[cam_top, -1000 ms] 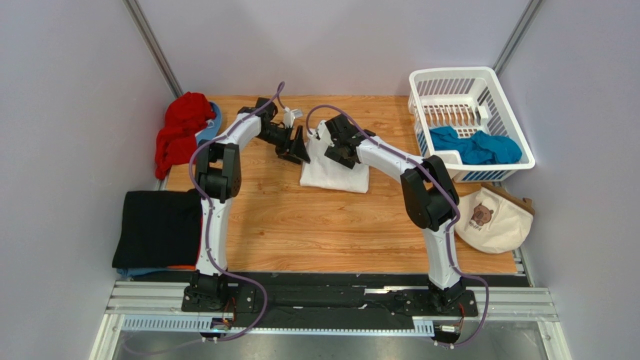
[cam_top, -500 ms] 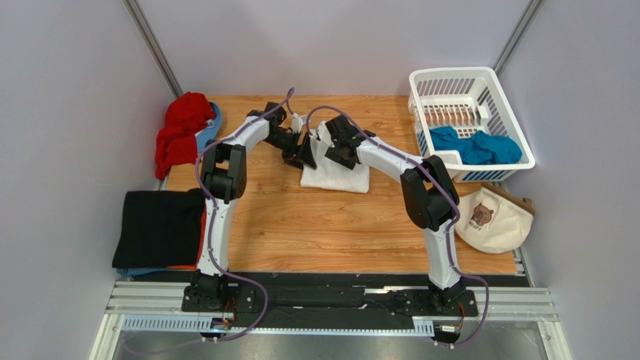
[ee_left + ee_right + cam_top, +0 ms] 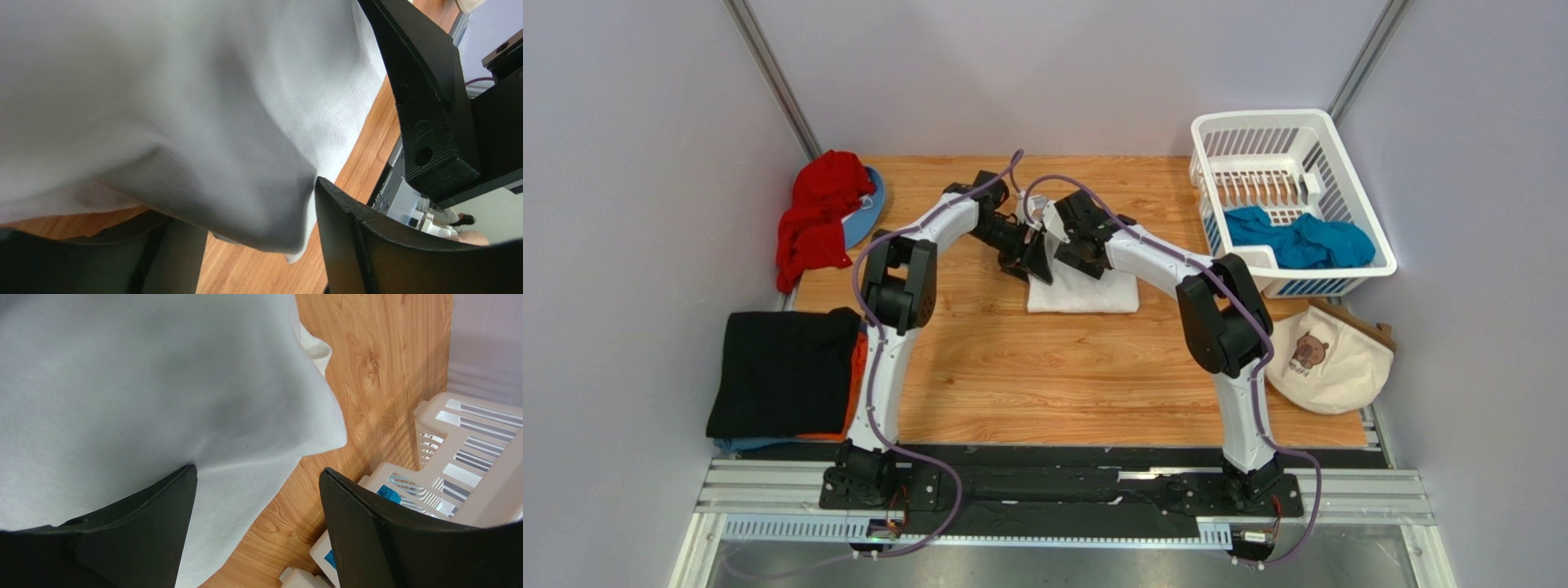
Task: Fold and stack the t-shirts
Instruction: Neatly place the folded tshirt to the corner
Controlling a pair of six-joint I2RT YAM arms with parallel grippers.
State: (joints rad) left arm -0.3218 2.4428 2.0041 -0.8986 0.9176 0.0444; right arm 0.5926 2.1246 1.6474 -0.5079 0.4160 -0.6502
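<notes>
A folded white t-shirt lies on the wooden table at centre back. My left gripper is at its far left corner, open, with a hanging fold of the white cloth bulging between the fingers. My right gripper hovers over the shirt's far edge, open; white cloth drapes over its left finger and bare wood shows in the gap. A black t-shirt tops a stack at the left edge, with an orange one under it. A teal t-shirt sits in the basket.
The white laundry basket stands at the back right, close to my right gripper. A red garment is heaped at the back left corner. A cream bag with a bear picture lies at the table's front right corner.
My left arm has swung right, from beside the white shirt to its far left corner. The whole shirt has shifted right. The right arm has barely moved.
</notes>
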